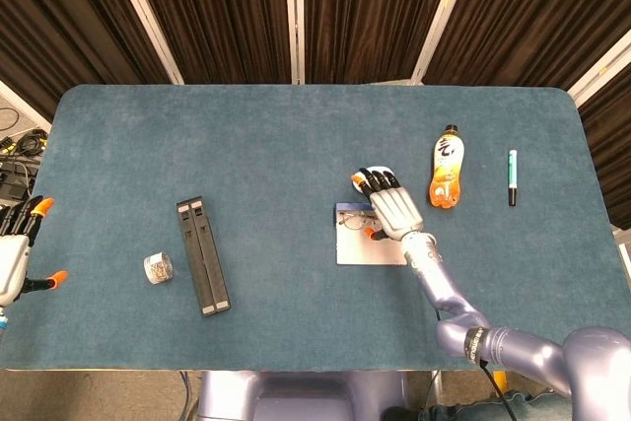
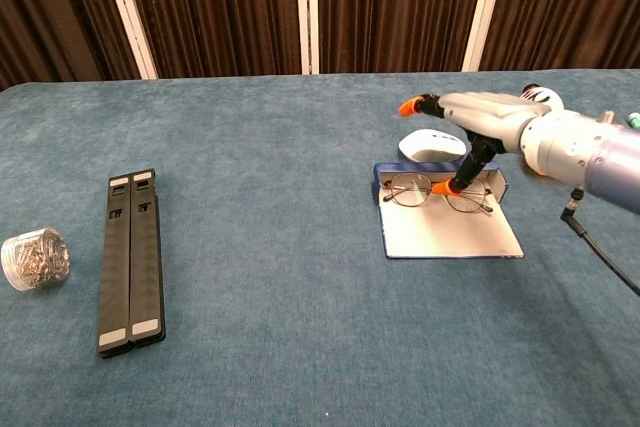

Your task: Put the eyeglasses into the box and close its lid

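Thin metal-rimmed eyeglasses point(image 2: 432, 192) point(image 1: 352, 219) lie folded across the shallow blue box point(image 2: 498, 183) point(image 1: 342, 209). The box's white lid point(image 2: 450, 232) point(image 1: 367, 249) lies open and flat in front of it. My right hand point(image 2: 480, 122) point(image 1: 391, 207) hovers over the box with its fingers stretched out and apart. Only its orange thumb tip reaches down to the middle of the glasses frame; nothing is gripped. My left hand point(image 1: 15, 248) shows in the head view only, at the table's far left edge, with its fingers spread and nothing in them.
A white oval object point(image 2: 432, 145) point(image 1: 363, 178) sits just behind the box. An orange bottle point(image 1: 447, 173) lies to the right, with a green-and-white marker point(image 1: 512, 176) beyond it. On the left are a black folded bar point(image 2: 132, 262) point(image 1: 203, 255) and a small clear jar point(image 2: 35, 259) point(image 1: 158, 268).
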Controlling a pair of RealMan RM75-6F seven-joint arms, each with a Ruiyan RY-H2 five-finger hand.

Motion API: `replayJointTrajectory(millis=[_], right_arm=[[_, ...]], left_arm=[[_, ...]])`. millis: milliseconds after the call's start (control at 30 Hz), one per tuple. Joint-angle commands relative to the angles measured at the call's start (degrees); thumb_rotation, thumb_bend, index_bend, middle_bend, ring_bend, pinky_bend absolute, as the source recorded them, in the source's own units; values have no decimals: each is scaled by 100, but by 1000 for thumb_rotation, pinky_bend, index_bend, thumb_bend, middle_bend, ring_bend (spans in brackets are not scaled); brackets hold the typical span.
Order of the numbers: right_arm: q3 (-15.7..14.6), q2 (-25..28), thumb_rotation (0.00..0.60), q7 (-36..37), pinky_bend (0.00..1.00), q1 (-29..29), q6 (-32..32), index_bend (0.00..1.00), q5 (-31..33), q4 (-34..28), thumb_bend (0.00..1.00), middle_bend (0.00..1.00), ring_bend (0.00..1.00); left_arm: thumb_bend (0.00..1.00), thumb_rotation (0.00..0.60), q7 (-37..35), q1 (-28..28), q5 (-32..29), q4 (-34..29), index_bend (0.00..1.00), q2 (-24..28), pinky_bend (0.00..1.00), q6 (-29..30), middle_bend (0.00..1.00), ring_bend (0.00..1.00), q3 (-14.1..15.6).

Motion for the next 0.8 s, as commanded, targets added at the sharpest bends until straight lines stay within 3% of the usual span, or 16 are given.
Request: replayJointTrajectory(millis=[33, 567, 800], right_arm=[[-10, -135, 600, -77, 0, 34, -63, 82, 64, 175, 150, 0, 0], [60, -687, 600, -118, 0, 210, -298, 85, 63, 1369, 117, 0, 0], [226, -929, 600, 21, 0, 324, -437, 93, 108, 1897, 117, 0, 0]], left_arm=[[0, 600, -11, -2, -11, 10, 0, 3, 0, -7, 0, 0, -3], [0, 600, -40, -11, -74, 39, 0, -4, 0, -32, 0, 0, -16], [0, 600, 8, -53, -181, 94, 0, -44, 0, -118, 0, 0, -33]])
